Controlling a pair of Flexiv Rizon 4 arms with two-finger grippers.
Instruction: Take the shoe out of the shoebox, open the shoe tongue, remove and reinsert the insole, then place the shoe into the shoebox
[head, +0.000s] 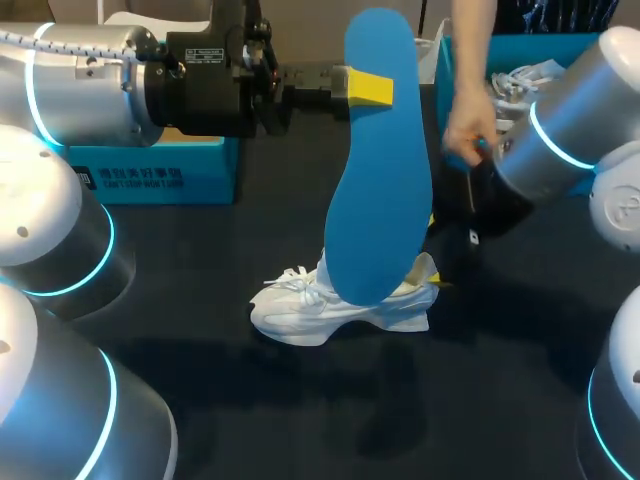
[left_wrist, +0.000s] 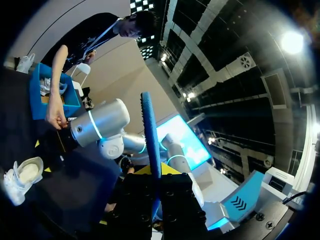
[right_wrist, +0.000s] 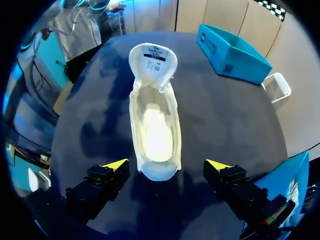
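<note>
The right wrist view shows the shoe's (right_wrist: 155, 132) open inside, heel between the released right gripper's (right_wrist: 166, 165) tips, while the left gripper (head: 368, 88) grasps the insole (head: 378, 170).

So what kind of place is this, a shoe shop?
Probably a robot lab, not a shop: the left gripper holds a blue insole, a white shoe lies on the black table, and a person's hand is at the right arm.

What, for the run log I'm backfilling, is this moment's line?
left fingers: shut on insole, aloft | right fingers: open over shoe | shoe: on table, empty
</note>
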